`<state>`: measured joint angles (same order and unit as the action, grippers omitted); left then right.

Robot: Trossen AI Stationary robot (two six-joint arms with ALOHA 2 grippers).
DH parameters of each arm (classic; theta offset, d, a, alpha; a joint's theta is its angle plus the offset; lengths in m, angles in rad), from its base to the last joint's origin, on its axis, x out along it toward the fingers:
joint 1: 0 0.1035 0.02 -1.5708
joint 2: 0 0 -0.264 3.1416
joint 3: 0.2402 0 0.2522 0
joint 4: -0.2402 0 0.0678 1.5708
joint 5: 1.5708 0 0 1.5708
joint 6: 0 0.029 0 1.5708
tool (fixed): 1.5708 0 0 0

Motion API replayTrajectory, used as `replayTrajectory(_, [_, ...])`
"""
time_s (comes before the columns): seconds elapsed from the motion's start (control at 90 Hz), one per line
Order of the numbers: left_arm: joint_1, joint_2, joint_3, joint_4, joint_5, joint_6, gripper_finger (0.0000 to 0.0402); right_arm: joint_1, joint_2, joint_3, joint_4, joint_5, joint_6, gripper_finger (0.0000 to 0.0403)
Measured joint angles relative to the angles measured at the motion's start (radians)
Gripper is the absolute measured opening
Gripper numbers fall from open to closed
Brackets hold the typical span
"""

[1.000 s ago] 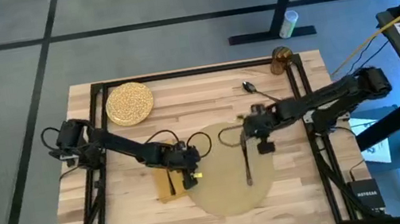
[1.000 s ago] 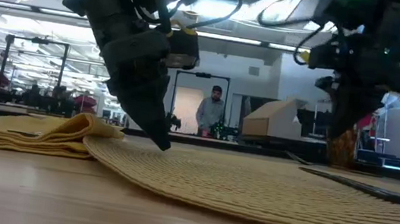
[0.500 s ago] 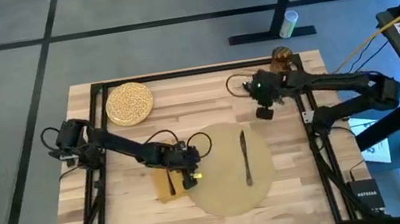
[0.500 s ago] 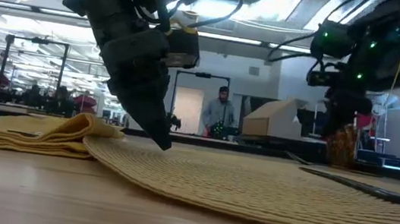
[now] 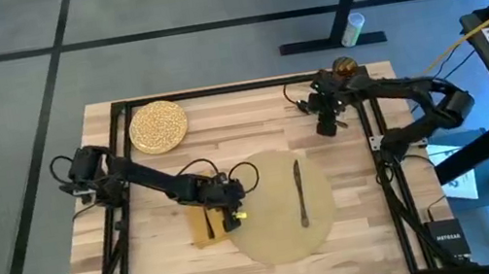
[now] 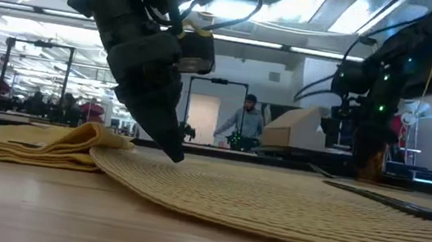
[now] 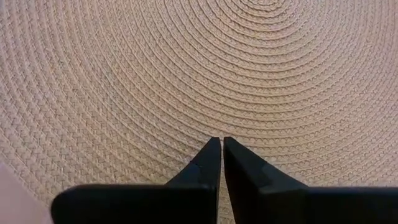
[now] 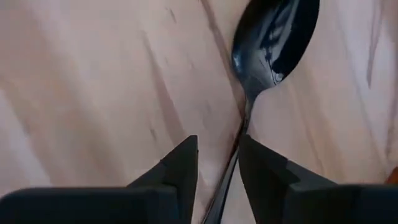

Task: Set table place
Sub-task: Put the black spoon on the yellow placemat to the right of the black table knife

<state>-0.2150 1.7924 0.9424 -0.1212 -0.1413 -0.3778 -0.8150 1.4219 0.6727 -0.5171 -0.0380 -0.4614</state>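
Right gripper (image 8: pixel 217 163) fingers apart, straddling spoon (image 8: pixel 273 37) handle; bowl just ahead, on table (image 5: pixel 224 130). Descend square, close on handle centre. Left gripper (image 7: pixel 221 152) fingers together, resting on placemat (image 7: pixel 186 68).

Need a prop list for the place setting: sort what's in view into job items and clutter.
Job items: placemat, plate, napkin, knife, spoon, amber glass.

Clutter: white bottle on the floor, cardboard box behind the table.
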Motion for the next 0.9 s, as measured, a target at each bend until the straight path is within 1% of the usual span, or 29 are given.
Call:
replayTrajectory(0.089, [0.000,0.000,0.000,-0.001,0.000,0.001,0.0001,-0.009,0.025,0.000,0.024,-0.001,-0.014,0.0101])
replayTrajectory(0.256, [0.000,0.000,0.000,-0.002,0.000,0.008,0.0001,-0.039,0.069,0.000,0.054,-0.043,-0.020,0.0101])
replayTrajectory(0.322, [0.000,0.000,0.000,-0.002,0.000,0.010,0.0001,-0.053,0.088,0.002,0.054,-0.047,-0.018,0.0094])
replayTrajectory(0.389, [0.000,0.000,0.000,-0.002,0.000,0.010,0.0001,-0.061,0.098,0.004,0.053,-0.052,-0.018,0.0075])
replayTrajectory(0.489, [0.000,0.000,0.000,-0.002,0.000,0.012,0.0001,-0.064,0.100,0.004,0.058,-0.041,-0.019,0.0023])
replayTrajectory(0.533, [0.000,0.000,0.000,-0.001,0.000,0.012,0.0001,-0.063,0.100,0.004,0.061,-0.031,-0.019,0.0010])
replayTrajectory(0.622, [0.000,0.000,0.000,-0.001,0.000,0.012,0.0001,-0.063,0.100,0.003,0.060,-0.035,-0.018,0.0009])
replayTrajectory(0.744, [0.000,0.000,0.000,-0.001,0.000,0.011,0.0001,-0.064,0.096,0.003,0.049,-0.081,-0.014,0.0003])
replayTrajectory(0.9, [0.000,0.000,0.000,0.001,-0.003,0.012,0.0001,-0.063,0.048,-0.003,-0.009,-0.124,0.031,0.0001])
